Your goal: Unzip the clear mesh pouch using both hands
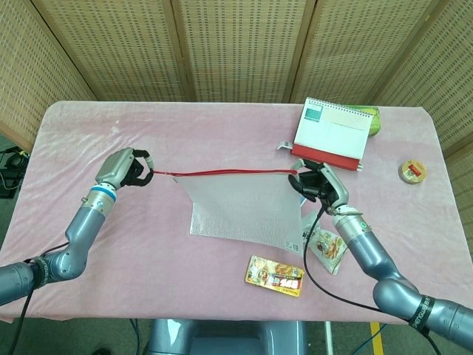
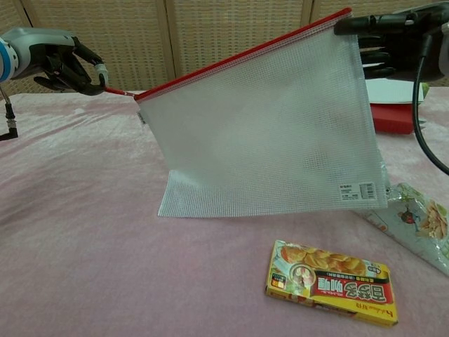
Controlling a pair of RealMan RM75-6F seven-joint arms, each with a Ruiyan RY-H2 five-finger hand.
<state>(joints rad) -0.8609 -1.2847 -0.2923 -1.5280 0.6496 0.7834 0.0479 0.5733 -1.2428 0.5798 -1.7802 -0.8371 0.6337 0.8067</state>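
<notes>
The clear mesh pouch (image 1: 247, 210) (image 2: 266, 133) with a red zipper edge hangs above the pink table, stretched between my hands. My right hand (image 1: 314, 181) (image 2: 386, 42) grips its top right corner. My left hand (image 1: 124, 167) (image 2: 59, 60) is out to the left and pinches the red zipper pull cord (image 1: 159, 174) (image 2: 121, 91), which runs taut to the pouch's top left corner. The pouch's lower edge trails on the tablecloth.
A yellow food box (image 1: 275, 276) (image 2: 331, 281) and a printed snack packet (image 1: 325, 246) (image 2: 414, 221) lie at the front right. A desk calendar (image 1: 332, 134) stands behind my right hand, a green object (image 1: 377, 122) beside it. A small round tin (image 1: 412, 171) sits far right.
</notes>
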